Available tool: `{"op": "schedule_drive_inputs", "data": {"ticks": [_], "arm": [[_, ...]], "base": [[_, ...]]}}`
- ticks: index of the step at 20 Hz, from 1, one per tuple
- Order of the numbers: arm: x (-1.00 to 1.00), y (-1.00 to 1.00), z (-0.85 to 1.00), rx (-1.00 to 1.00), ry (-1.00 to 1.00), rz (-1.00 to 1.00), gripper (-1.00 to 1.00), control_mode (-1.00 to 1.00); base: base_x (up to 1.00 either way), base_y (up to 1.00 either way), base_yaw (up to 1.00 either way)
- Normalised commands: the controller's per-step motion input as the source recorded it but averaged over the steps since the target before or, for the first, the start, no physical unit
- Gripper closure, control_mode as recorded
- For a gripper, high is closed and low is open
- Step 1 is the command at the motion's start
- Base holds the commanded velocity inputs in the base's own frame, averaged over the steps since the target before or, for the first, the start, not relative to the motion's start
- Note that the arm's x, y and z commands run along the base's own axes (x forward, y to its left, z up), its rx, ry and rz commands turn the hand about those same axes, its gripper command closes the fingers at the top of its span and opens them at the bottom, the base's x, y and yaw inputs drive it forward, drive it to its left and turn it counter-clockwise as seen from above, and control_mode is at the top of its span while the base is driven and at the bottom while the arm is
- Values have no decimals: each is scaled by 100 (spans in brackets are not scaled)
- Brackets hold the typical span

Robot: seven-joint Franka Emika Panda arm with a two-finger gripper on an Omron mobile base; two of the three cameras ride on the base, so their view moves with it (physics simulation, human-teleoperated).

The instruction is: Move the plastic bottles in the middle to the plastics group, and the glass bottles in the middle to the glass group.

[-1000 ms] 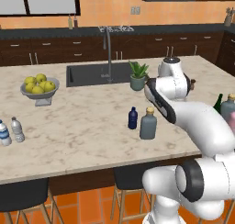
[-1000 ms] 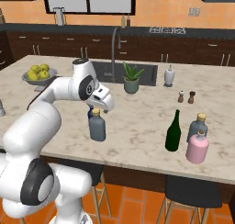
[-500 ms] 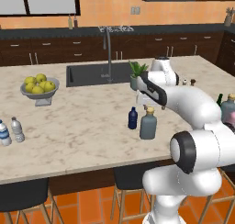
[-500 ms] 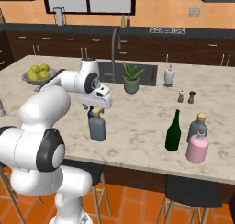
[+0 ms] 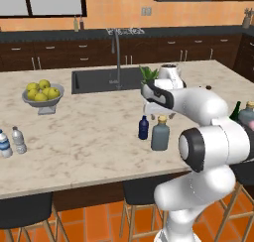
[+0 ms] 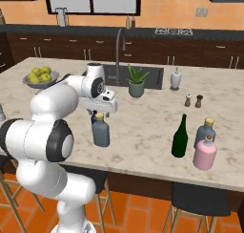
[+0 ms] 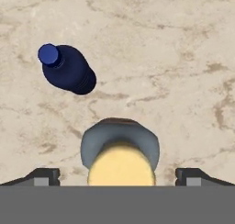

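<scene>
The tool [image 7: 117, 175] has swung above the grey-blue bottle [image 7: 120, 145], fingers spread wide, navy bottle [image 7: 68, 71] just beside.

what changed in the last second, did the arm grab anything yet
Nothing grabbed. The arm swung its gripper in over the grey-blue bottle; the open fingertips now straddle its tan cap from above. The navy bottle, green wine bottle and pink bottle stayed put.
</scene>
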Motion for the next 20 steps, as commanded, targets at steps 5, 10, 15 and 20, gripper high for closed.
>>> {"op": "schedule_drive_inputs", "data": {"ticks": [5,10,15,20], "arm": [[5,0,-22,0,0,3,-100,-100],[-15,0,-6,0,-1,0,-100,-100],[-11,-2,-3,0,-1,0,-100,-100],[12,1,-15,0,0,0,100,-100]], "base": [[0,0,0],[0,0,0],[0,0,0],[0,0,0]]}}
